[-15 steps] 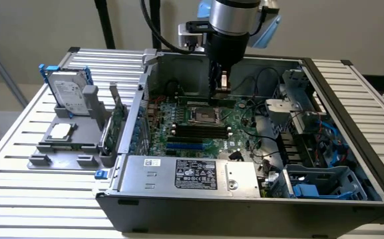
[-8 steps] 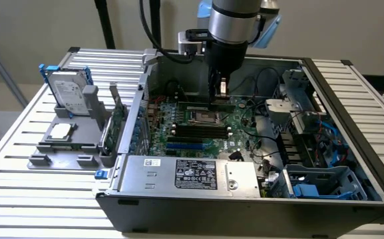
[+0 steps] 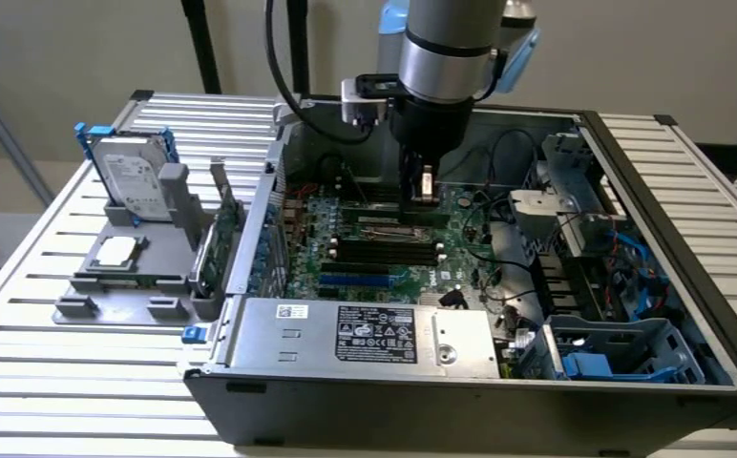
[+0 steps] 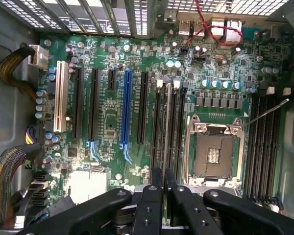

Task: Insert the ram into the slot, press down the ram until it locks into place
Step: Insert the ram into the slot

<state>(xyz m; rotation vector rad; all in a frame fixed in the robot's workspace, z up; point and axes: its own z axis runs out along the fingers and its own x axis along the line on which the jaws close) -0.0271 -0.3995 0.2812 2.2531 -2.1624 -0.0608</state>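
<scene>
Now, gripper low over the motherboard.
It pinches the ram, edge-on in a black slot.

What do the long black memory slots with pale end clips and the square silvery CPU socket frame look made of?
Black memory slots: matte black plastic, judging by dull moulded walls. Silvery CPU socket frame: bare metal, likely steel, given its bright glints.
</scene>
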